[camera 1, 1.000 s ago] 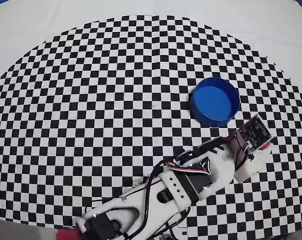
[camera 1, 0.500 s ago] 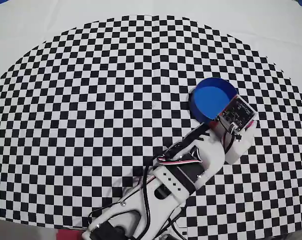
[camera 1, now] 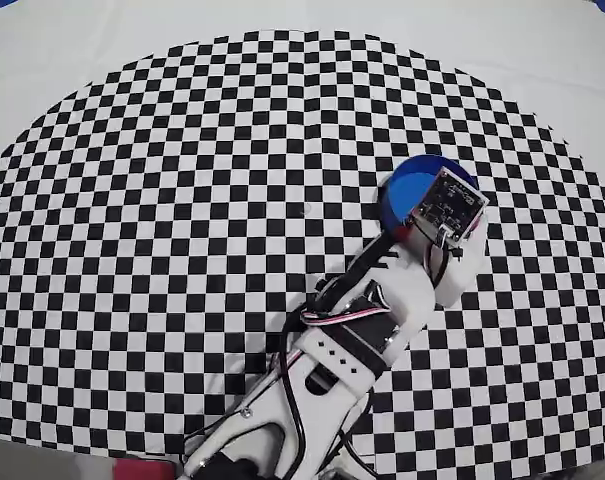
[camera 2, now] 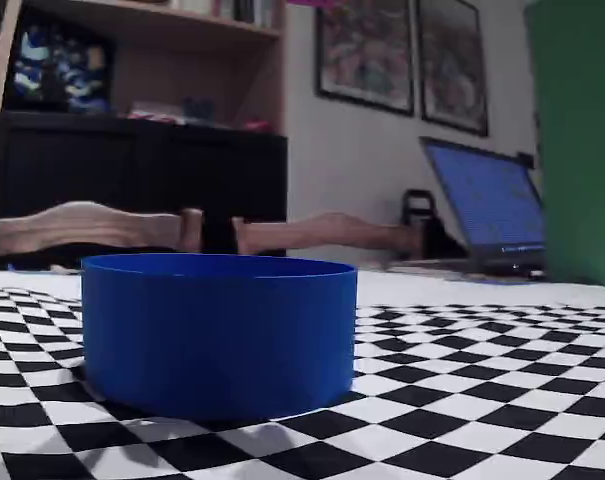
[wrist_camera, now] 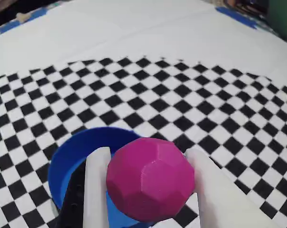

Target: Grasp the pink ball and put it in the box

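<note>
In the wrist view my gripper (wrist_camera: 148,154) is shut on the pink ball (wrist_camera: 150,178), a faceted magenta sphere held between the two white fingers (wrist_camera: 98,185). The ball hangs over the near right part of the box (wrist_camera: 74,152), a round blue tub on the checkered mat. In the overhead view the arm (camera 1: 372,320) reaches to the right and its wrist board covers the near right part of the box (camera 1: 407,180); the ball is hidden there. The fixed view shows the box (camera 2: 219,335) from low down, with a magenta sliver (camera 2: 312,3) at the top edge.
A black-and-white checkered mat (camera 1: 182,200) lies on a white table (camera 1: 82,50). Blue tape (wrist_camera: 238,16) marks the table's far corners. In the fixed view a laptop (camera 2: 487,215) and a dark shelf (camera 2: 132,170) stand behind the table.
</note>
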Controlling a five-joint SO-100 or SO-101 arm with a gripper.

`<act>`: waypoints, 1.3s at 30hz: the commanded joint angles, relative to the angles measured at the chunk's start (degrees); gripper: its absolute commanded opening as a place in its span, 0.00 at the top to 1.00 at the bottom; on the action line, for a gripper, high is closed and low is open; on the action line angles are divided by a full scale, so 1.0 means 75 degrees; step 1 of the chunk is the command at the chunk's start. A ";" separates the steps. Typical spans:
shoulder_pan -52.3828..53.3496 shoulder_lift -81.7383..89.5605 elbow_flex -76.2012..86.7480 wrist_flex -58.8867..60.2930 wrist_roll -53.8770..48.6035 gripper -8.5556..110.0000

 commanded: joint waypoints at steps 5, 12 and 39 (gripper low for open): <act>-0.0469 0.0152 0.0000 0.0035 -0.0023 0.93; -0.0832 0.0152 0.0035 0.0035 0.0000 0.93; -0.0937 -0.0410 -0.0012 -0.0246 -0.0047 0.93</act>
